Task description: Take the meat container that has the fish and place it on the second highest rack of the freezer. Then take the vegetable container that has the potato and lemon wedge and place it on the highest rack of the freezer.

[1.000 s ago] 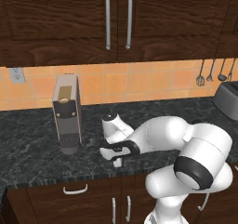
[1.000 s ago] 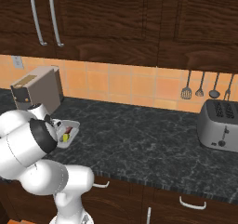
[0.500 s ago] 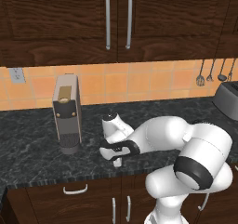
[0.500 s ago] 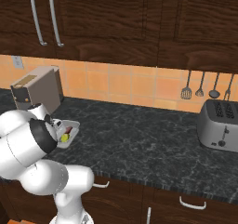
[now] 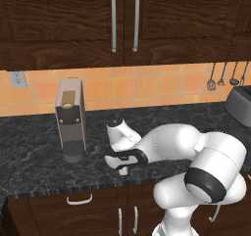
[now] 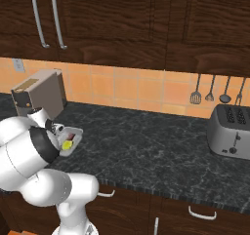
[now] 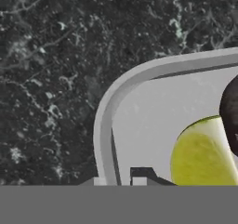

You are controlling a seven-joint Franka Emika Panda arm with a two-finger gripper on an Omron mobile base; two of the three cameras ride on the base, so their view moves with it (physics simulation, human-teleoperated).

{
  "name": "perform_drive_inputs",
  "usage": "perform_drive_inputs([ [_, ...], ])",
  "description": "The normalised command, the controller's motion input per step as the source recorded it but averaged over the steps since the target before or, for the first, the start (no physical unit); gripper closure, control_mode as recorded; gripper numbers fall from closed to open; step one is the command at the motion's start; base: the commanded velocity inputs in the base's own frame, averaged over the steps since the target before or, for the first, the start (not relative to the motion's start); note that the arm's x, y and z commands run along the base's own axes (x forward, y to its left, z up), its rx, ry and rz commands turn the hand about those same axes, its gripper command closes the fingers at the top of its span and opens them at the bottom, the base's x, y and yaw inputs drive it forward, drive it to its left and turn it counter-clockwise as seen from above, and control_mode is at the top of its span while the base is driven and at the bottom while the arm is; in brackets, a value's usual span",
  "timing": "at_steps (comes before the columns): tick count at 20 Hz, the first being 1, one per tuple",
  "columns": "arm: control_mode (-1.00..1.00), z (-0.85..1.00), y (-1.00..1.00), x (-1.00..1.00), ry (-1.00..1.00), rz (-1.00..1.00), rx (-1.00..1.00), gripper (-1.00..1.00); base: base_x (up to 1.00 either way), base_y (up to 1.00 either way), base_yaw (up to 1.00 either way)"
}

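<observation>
Here the claw (image 7: 122, 179) is nearly closed, its two dark tips pinching the raised rim of the pale grey tray (image 7: 153, 116), one tip outside the wall and one just inside. Just beyond the inner tip, on the tray floor, lies the lemon wedge (image 7: 204, 153), and touching its far side is the dark potato (image 7: 231, 114), cut off at the picture's edge. The tray sits flat on the black speckled counter (image 7: 56, 79), near its front edge. From the right base camera the tray (image 6: 74, 133) shows past the white arm with the lemon wedge (image 6: 67, 144) in it. The arm bends low, forearm level over the counter (image 5: 29, 152), wrist turned down. Beyond the claw to its left stands a coffee machine (image 5: 70, 120); a toaster (image 6: 229, 131) sits well off to its right.
</observation>
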Motion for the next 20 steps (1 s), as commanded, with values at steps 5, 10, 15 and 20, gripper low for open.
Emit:
perform_drive_inputs([
  [5, -1.0, 0.79, -0.05, -0.13, -0.07, 0.0, 0.0, 1.0, 0.0, 0.0, 0.0],
  [10, -1.0, 0.88, -0.28, 0.0, -0.05, 0.0, 0.0, 1.0, 0.0, 0.0, 0.0],
  [15, -1.0, 0.71, -0.68, -0.2, -0.03, 0.0, -0.01, 1.0, 0.0, 0.0, 0.0],
  [20, -1.0, 0.49, -0.92, -0.34, 0.0, 0.0, 0.0, 1.0, 0.0, 0.0, 0.0],
])
